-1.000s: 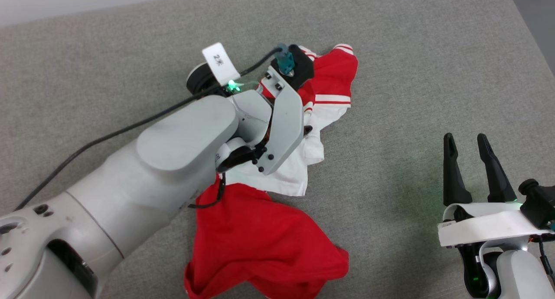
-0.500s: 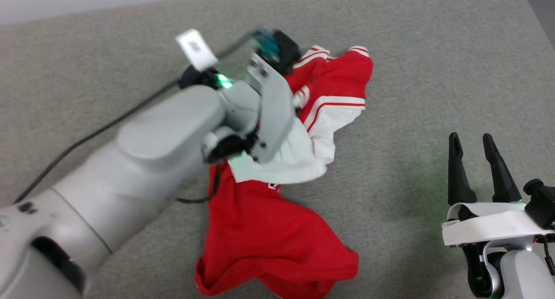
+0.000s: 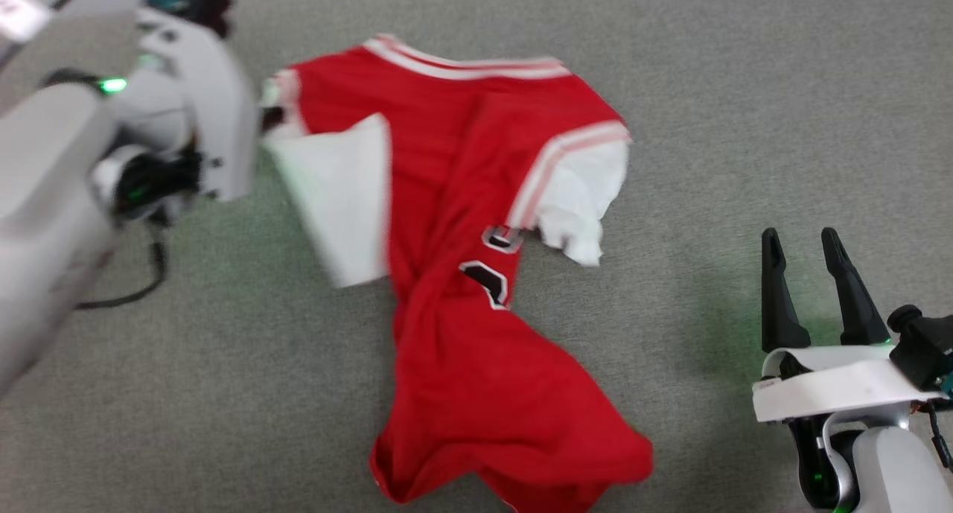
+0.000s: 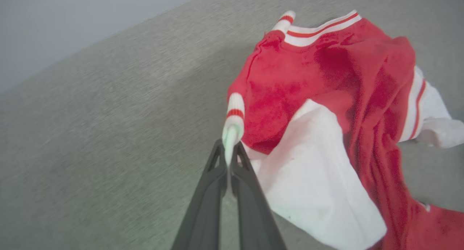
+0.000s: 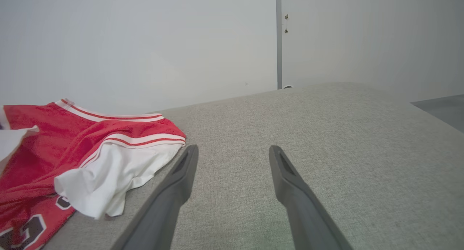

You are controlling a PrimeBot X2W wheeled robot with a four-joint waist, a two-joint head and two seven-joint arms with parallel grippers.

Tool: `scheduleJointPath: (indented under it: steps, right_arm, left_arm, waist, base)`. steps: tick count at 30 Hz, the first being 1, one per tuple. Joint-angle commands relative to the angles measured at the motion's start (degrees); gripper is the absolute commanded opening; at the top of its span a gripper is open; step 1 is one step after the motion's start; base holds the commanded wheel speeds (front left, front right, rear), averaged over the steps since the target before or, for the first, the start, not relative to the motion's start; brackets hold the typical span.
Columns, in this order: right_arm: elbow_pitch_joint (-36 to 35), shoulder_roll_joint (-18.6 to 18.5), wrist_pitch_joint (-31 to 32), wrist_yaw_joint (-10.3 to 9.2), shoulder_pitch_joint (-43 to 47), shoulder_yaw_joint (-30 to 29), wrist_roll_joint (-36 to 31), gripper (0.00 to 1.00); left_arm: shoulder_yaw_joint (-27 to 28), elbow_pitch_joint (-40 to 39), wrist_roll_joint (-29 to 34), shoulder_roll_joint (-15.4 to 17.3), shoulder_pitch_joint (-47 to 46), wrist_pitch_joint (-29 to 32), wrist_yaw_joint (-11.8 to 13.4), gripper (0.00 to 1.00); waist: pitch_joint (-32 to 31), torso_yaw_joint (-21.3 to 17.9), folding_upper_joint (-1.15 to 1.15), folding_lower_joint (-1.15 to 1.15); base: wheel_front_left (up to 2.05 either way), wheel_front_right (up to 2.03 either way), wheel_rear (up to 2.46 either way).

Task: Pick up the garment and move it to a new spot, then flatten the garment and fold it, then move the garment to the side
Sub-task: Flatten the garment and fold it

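Observation:
The garment (image 3: 461, 200), a red jersey with white sleeves and striped trim, lies stretched and twisted across the grey surface. Parts of its black numerals (image 3: 491, 263) show in a fold. My left gripper (image 3: 266, 117) at the upper left is shut on the striped trim at the shirt's left shoulder, holding that corner up. In the left wrist view the left gripper (image 4: 229, 148) pinches the white-and-red band of the garment (image 4: 326, 79). My right gripper (image 3: 800, 234) stands open at the lower right, apart from the shirt. In the right wrist view the right gripper (image 5: 233, 148) has the garment (image 5: 72, 141) to its left.
The grey fabric surface (image 3: 744, 88) stretches all round the shirt. Its far edge meets a pale wall (image 5: 145, 43). A black cable (image 3: 141, 290) hangs under my left wrist. A dark floor strip (image 5: 442, 105) shows past the surface's right edge.
My left arm has swung far left and back with the shirt's shoulder in its grip, pulling the bunched garment out long and wide. The right gripper has stayed put.

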Motion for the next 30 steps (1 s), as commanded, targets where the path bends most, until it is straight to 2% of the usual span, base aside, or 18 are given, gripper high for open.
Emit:
scheduleJointPath:
  steps: [1, 4, 6, 11, 15, 17, 18, 19, 20, 21, 30]
  right_arm:
    - [-0.17, 0.1, -0.28, -0.04, -1.06, 0.17, -0.45, 1.0]
    - [-0.47, 0.1, -0.28, -0.04, -1.37, 0.31, -1.22, 1.0]
    - [-0.66, 0.09, -0.28, -0.04, -1.59, 0.23, -1.51, 1.0]
    - [-0.99, 0.09, -0.28, -0.04, -1.73, 0.18, -2.26, 1.0]
    - [-0.72, 0.11, -0.28, -0.04, -1.59, 0.54, -2.66, 1.0]
    - [-0.61, 0.09, -0.29, -0.04, -1.71, 0.69, -2.89, 1.0]
    - [-0.6, 0.09, -0.29, -0.04, -1.81, 0.73, -3.04, 1.0]
    - [-0.58, 0.09, -0.29, -0.04, -1.82, 0.76, -3.18, 1.0]
    - [-0.55, 0.1, -0.29, -0.03, -1.78, 0.78, -3.28, 1.0]
    - [-0.52, 0.09, -0.29, -0.04, -1.65, 0.76, -3.31, 1.0]
    - [0.24, 0.09, -0.29, -0.04, -0.19, 0.32, -4.4, 1.0]
  left_arm:
    - [-0.34, -0.24, 0.67, 0.83, 0.83, -0.79, 0.13, 0.0]
    - [-1.36, 1.66, 3.5, 4.17, 0.38, -4.6, 0.14, 0.0]
    - [-2.05, 3.59, 4.9, 5.16, 0.67, -7.16, 0.14, 0.0]
    - [-2.39, 8.45, 5.75, 5.1, 1.66, -13.69, 0.14, 0.0]
    - [-3.43, 11.71, 7.09, 3.95, 2.83, -15.08, 0.15, 0.0]
    - [-3.82, 12.9, 7.21, 3.17, 3.54, -15.25, 0.14, 0.27]
    - [-3.93, 13.61, 6.99, 2.89, 3.79, -15.51, 0.15, 0.34]
    - [-3.99, 14.17, 6.85, 2.59, 3.96, -15.97, 0.15, 0.46]
    - [-4.02, 14.63, 6.71, 2.35, 4.03, -16.51, 0.15, 0.54]
    - [-4.09, 15.0, 6.71, 2.18, 4.07, -16.95, 0.15, 1.0]
    - [-4.77, 12.09, 7.77, 1.93, 2.13, -19.44, 0.14, 1.0]
  waist:
    - [0.83, 0.2, 0.0, 0.0]
    - [2.02, 0.0, 0.0, 0.0]
    - [2.68, -0.11, 0.0, 0.0]
    - [3.76, -0.26, 0.0, 0.0]
    - [3.8, 0.06, 0.0, 0.0]
    - [3.58, 0.33, 0.0, 0.0]
    - [3.42, 0.49, 0.0, 0.0]
    - [3.17, 0.71, 0.0, 0.0]
    - [2.87, 0.95, 0.0, 0.0]
    - [2.51, 1.23, 0.0, 0.0]
    - [-0.95, 4.74, 0.0, 0.0]
  base:
    - [0.0, 0.0, 0.0]
    - [0.0, 0.0, 0.0]
    - [0.0, 0.0, 0.0]
    - [0.0, 0.0, 0.0]
    - [0.0, 0.0, 0.0]
    - [0.0, 0.0, 0.0]
    - [0.0, 0.0, 0.0]
    - [0.0, 0.0, 0.0]
    - [0.0, 0.0, 0.0]
    - [0.0, 0.0, 0.0]
    - [0.0, 0.0, 0.0]
